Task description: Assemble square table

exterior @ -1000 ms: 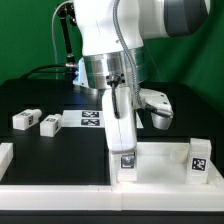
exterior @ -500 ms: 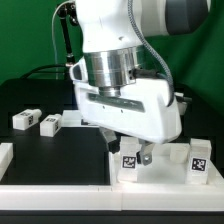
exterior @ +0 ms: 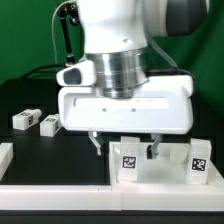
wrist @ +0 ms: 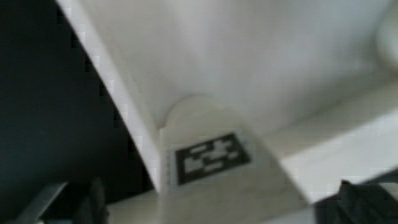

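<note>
The square table's white slab (exterior: 160,176) lies at the front on the exterior view's right, and in the wrist view it shows as a pale surface (wrist: 249,60). A white leg block (exterior: 127,162) with a black tag stands upright at the slab's near corner; the wrist view shows its tagged side (wrist: 214,158). My gripper (exterior: 125,149) hangs over it, open, one finger on each side with a gap to the leg. A second tagged leg (exterior: 198,160) stands on the slab's right. Two loose leg blocks (exterior: 26,118) (exterior: 49,124) lie on the black table at the left.
White border bars run along the front edge (exterior: 50,192) and at the exterior view's left (exterior: 5,155). The black tabletop (exterior: 55,155) stretches between the loose legs and the slab. My wide hand hides the area behind it.
The hand has turned from edge-on to broadside, and the jaws have spread from gripping the leg to wide open. The leg stays upright on the slab, released.
</note>
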Tool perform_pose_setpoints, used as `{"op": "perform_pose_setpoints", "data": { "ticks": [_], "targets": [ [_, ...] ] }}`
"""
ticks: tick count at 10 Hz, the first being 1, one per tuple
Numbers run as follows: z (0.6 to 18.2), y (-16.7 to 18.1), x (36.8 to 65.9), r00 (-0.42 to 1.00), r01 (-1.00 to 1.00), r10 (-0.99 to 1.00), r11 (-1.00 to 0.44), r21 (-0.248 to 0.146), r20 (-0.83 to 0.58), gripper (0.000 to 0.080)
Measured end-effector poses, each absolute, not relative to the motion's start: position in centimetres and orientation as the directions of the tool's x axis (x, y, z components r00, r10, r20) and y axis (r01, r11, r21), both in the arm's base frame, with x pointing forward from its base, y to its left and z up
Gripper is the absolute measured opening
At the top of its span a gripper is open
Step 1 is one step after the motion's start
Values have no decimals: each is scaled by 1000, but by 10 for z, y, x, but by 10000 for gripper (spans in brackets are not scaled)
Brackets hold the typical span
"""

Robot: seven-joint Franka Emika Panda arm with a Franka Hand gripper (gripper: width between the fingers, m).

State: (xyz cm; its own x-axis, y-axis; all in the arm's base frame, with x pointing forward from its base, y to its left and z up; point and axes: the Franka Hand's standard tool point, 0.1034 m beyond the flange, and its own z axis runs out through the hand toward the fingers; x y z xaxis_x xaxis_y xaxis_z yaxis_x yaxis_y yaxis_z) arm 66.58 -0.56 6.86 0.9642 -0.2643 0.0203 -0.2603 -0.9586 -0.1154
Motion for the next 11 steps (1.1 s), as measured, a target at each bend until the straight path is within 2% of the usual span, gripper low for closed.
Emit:
{"op": "perform_pose_setpoints", "data": {
  "ticks": [1,2,4,5,6,7,9,10,11],
  "targets": [
    [70,-2,666,984,-173,-177,-980,-101,30,649],
    [68,-4,666,971,-234,-238,-966,-106,23,649],
    [68,-4,666,960,-275,-278,-956,-105,18,346],
    [68,-5,665,936,-350,-353,-931,-106,9,346],
    [67,-5,665,911,-410,-413,-906,-107,2,291],
    [68,-6,666,871,-490,-492,-865,-106,-7,291],
    [71,-10,667,610,-791,-791,-604,-94,-43,291],
    [71,-3,669,382,-924,-919,-377,-65,-97,290],
    [70,-3,675,147,-989,-979,-147,-11,-142,290]
  ]
}}
